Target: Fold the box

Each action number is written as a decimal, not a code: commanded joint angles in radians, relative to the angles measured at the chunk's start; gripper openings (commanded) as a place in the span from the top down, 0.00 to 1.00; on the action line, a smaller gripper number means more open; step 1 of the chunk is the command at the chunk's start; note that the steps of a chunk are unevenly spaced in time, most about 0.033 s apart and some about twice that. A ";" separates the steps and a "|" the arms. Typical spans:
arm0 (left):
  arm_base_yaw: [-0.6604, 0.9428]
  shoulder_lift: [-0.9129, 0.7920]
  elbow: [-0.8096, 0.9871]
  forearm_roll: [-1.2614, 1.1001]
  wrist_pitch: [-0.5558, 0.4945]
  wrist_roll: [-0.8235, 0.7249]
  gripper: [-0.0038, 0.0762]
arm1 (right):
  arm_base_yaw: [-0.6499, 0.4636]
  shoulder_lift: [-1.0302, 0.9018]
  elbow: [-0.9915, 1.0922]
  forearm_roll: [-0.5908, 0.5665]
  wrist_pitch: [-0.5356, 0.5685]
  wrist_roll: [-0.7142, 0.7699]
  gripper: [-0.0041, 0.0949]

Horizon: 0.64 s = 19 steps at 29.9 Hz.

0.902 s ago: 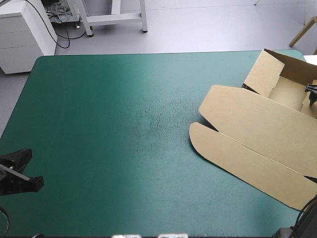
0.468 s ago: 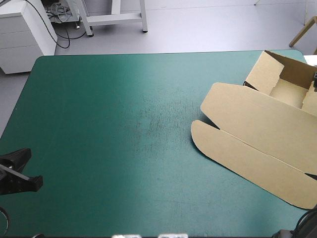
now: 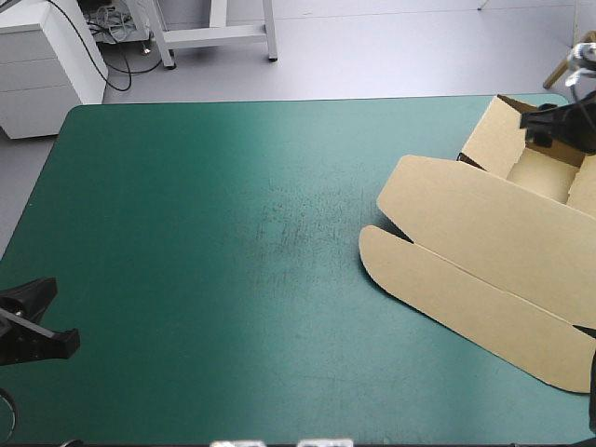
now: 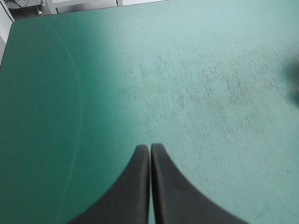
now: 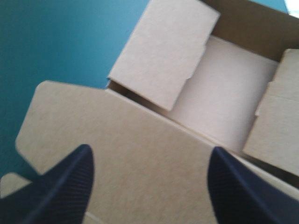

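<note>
Box [image 3: 484, 233] is on the worktop [image 3: 205, 261], right side, brown board on the teal-green cover. It's half formed. Tray [image 3: 545, 177] sits at the worktop's far right corner with its walls up. Lid [image 3: 466, 298] lies flat on the worktop, spread from the tray toward the near right corner, with rounded corners on the end facing the worktop's middle. The lid's other end runs out of the high view.

Right wrist view: one side wall [image 5: 163, 56] leans in over the pale tray floor, a second folded panel [image 5: 275, 126] stands on the opposite side, and the top is open.

Right claw [image 5: 150, 156] is open, black fingers [image 5: 60, 186] wide apart, holding nothing. It hangs above the worktop's far right corner, over the line where lid meets tray. Can't tell if it touches the board.

Left claw [image 4: 150, 148] is closed and empty, tips meeting in a point. It's at the worktop's near left corner, cover under and ahead of it, well apart from the box.
</note>
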 commanded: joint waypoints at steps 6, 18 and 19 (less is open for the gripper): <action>-0.002 0.010 -0.018 0.018 0.008 -0.009 0.96 | 0.262 -0.203 0.200 0.014 -0.092 -0.050 0.97; -0.002 -0.109 0.022 0.029 -0.031 0.023 0.96 | 0.414 -0.677 0.737 0.012 -0.418 -0.142 0.97; -0.002 -0.127 0.037 0.029 -0.046 0.023 0.96 | 0.414 -0.723 0.770 0.012 -0.438 -0.142 0.97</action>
